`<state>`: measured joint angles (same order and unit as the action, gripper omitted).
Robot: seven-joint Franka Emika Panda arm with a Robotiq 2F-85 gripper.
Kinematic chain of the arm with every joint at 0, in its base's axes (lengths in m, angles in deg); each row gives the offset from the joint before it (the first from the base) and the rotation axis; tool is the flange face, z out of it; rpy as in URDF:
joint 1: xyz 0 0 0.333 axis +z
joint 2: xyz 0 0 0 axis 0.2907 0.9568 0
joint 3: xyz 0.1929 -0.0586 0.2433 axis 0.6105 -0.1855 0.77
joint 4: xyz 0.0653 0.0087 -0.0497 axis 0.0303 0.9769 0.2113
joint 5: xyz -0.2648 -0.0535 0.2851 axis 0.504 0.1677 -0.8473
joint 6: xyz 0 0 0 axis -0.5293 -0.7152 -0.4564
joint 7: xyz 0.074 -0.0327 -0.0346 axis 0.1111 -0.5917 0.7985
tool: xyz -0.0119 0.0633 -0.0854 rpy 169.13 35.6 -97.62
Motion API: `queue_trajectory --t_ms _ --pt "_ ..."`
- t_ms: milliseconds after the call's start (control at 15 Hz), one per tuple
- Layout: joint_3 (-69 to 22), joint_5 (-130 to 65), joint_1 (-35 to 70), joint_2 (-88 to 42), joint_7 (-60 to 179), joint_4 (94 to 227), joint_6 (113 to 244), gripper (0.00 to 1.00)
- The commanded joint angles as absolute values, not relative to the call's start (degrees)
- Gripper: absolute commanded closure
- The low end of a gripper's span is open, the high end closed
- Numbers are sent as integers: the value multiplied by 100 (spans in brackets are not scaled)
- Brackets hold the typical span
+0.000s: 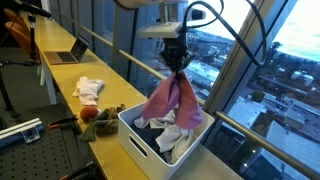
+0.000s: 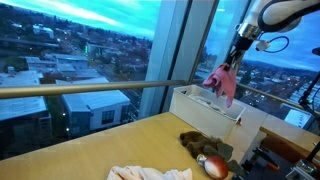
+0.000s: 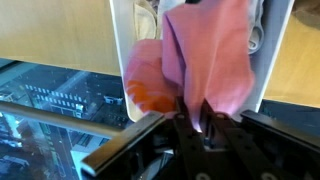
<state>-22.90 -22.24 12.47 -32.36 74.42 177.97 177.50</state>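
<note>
- The pink cloth [image 1: 172,100] hangs in the air over the open white bin [image 1: 133,143]. Its lower edge is at about the level of the rim, just above the clothes [image 1: 170,138] piled inside.
- It is pinched at one bunched spot near the top, so its own weight pulls it into long, loose folds that widen downward.
- In the wrist view the cloth [image 3: 212,50] is a soft rose colour, and a more orange-pink fold bulges out to one side.
- The gripper [image 1: 177,62] points down at a slant, and its fingers are clamped together on the cloth's upper gather. The wrist view shows the fabric squeezed between them [image 3: 195,112].
- The bin sits at the end of the wooden table [image 1: 65,80], close to the window. In an exterior view the cloth [image 2: 222,82] shows against the glass above the bin [image 2: 195,101].
- Further along the table are a crumpled white rag [image 1: 90,88], a dark bundle with something red [image 1: 93,117] and a laptop [image 1: 68,55], all well apart from the arm.
</note>
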Motion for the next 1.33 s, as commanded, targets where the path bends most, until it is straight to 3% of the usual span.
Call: queue_trajectory --t_ms 0,467,1267 --pt "-2266 -2312 1272 -3296 7478 17899 17937 53" --pt "-1815 -2254 1827 -3074 7135 18599 18413 2" --pt "-1542 -2273 2522 -1105 6634 18681 19118 0"
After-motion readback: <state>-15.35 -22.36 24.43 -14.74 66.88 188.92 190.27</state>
